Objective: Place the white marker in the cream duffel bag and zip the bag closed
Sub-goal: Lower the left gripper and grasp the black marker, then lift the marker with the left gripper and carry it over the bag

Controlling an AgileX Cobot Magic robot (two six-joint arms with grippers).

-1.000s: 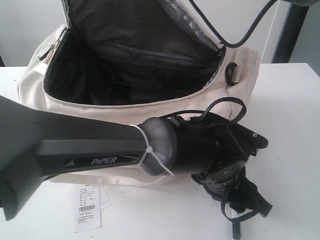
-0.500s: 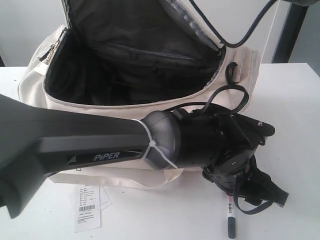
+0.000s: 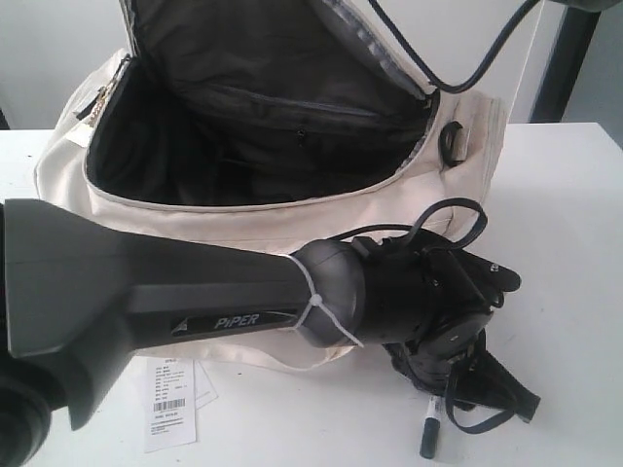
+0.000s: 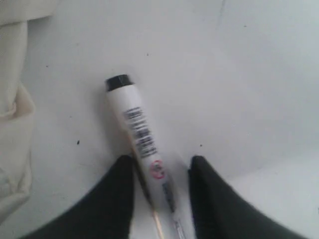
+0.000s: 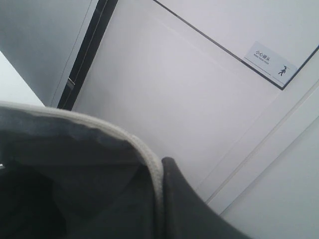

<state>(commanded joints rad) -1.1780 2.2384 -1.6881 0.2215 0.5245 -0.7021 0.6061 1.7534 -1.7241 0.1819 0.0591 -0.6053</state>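
Note:
The white marker lies flat on the white table, its dark end sticking out below my left gripper. My left gripper is open and straddles the barrel, one black finger on each side; the barrel touches one finger and a gap shows at the other. The cream duffel bag stands open behind it, black lining showing, and its cloth shows beside the marker. My right gripper is shut on the bag's raised flap; only one finger shows.
A white barcode tag lies on the table in front of the bag. My left arm crosses low in front of the bag. A zip pull hangs at the bag's left end, a black ring at its right.
My left gripper swung out to the right, then came back left and lower over the marker. The marker's dark end now shows further left. The bag and flap have not moved.

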